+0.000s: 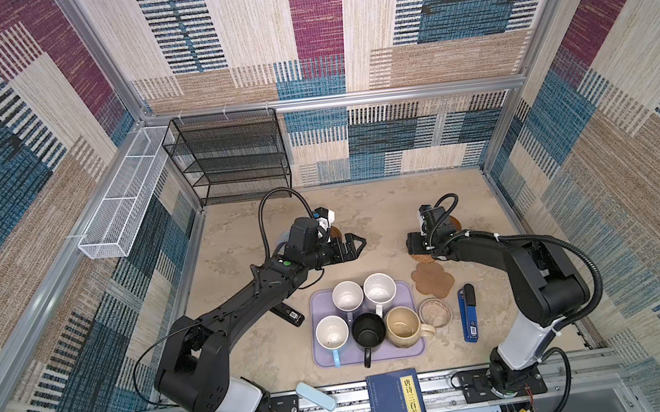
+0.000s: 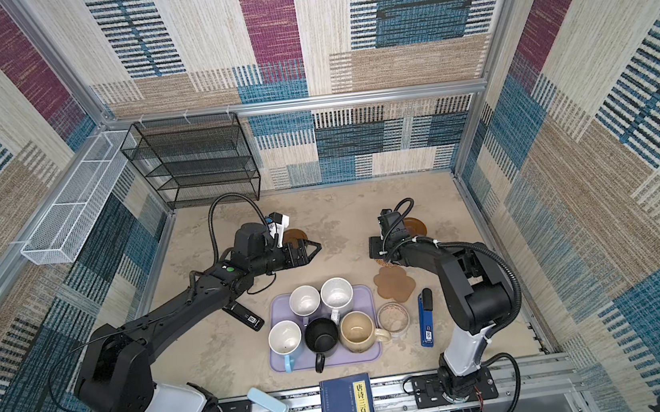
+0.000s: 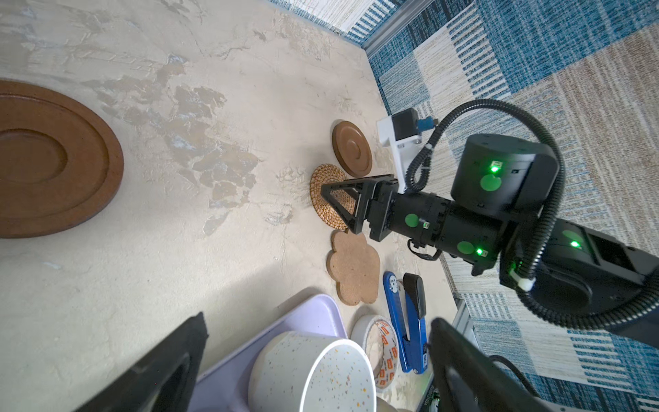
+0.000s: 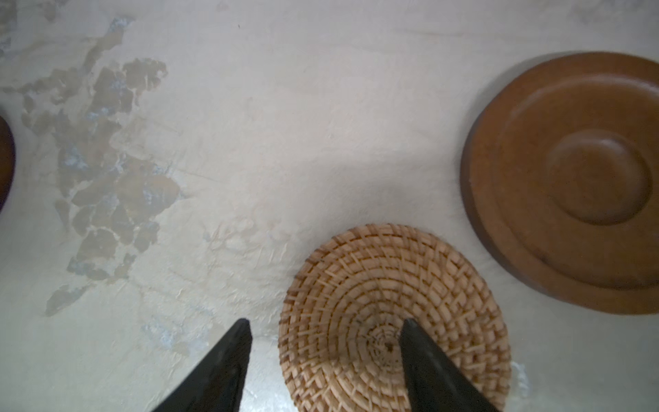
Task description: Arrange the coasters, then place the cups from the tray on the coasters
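On the right gripper (image 4: 326, 323) the jaws stand half apart astride the rim of the round woven rattan coaster (image 4: 392, 278), one finger over its centre and the other over the bare table (image 4: 285, 142). That coaster lies flat between a dark-brown ringed wooden disc (image 4: 585, 178) and the paw-shaped cork coaster (image 1: 432, 280), near the flat lilac plastic tray (image 1: 323, 360) bearing five mugs (image 1: 368, 330). The left gripper (image 1: 359, 242) hangs wide open, empty.

- The tray (image 1: 320, 306) lies on the tabletop (image 1: 239, 233) toward its front edge. It carries five mugs (image 1: 368, 330): two in the far row, three in the near row.
- From the tray, the paw-shaped coaster (image 1: 432, 282) lies just beside it at 2 o'clock.
- The rattan coaster (image 4: 356, 285) is at 12 o'clock of the paw-shaped coaster.
- A wooden coaster (image 3: 352, 148) is at 1 o'clock of the rattan coaster.
- A second wooden coaster (image 3: 53, 157) lies at 11 o'clock of the tray, well apart.
- The tape roll (image 3: 385, 351) lies at 3 o'clock of the tray, with the stapler (image 1: 469, 318) beyond it.
- The book (image 1: 397, 404) lies at 6 o'clock of the tray.
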Robot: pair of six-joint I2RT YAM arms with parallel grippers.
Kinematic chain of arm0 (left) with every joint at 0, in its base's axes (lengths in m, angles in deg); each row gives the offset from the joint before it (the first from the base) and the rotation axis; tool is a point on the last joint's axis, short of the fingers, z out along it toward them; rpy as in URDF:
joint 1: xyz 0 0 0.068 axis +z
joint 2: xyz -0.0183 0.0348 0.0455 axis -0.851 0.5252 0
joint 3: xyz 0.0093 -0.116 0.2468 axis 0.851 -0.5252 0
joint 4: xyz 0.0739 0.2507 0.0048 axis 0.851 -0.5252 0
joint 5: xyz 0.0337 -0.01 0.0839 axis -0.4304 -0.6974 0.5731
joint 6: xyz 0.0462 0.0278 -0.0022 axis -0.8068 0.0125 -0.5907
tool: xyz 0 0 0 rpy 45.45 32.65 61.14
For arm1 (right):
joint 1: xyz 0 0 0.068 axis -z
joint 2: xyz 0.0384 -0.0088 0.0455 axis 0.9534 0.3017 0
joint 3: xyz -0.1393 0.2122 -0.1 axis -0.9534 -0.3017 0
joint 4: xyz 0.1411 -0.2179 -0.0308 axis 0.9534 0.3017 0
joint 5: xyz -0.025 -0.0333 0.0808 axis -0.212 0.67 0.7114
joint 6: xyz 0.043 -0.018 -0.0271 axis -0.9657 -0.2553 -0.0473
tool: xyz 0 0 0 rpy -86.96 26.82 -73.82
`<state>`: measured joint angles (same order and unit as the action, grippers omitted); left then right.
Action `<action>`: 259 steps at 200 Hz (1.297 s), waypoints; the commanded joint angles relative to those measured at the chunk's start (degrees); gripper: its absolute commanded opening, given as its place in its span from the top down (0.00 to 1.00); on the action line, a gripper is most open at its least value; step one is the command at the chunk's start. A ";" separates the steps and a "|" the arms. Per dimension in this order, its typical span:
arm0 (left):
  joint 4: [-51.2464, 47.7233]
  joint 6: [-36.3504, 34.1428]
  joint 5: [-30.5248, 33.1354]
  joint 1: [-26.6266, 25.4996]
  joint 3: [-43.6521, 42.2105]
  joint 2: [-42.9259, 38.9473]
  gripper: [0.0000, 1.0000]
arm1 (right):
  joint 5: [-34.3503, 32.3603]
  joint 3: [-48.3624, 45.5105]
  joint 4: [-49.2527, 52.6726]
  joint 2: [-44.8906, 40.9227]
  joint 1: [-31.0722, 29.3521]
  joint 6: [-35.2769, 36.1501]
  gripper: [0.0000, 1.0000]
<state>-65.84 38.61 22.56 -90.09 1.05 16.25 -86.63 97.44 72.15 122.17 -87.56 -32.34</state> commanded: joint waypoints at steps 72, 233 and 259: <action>-0.38 -2.28 2.17 0.03 0.62 0.88 0.00 | 3.64 6.89 -0.08 8.75 -5.00 -1.10 0.48; 3.03 0.69 6.20 2.43 -3.16 -1.06 0.00 | 12.45 34.35 5.89 25.49 -13.21 0.20 0.60; 3.05 0.82 5.39 2.55 -2.89 -0.71 0.00 | 9.37 33.38 5.94 23.74 -13.74 0.33 0.60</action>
<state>-64.48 38.91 28.52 -87.68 -2.19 15.35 -75.18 131.28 77.31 147.37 -100.93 -32.60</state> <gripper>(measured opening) 0.997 0.397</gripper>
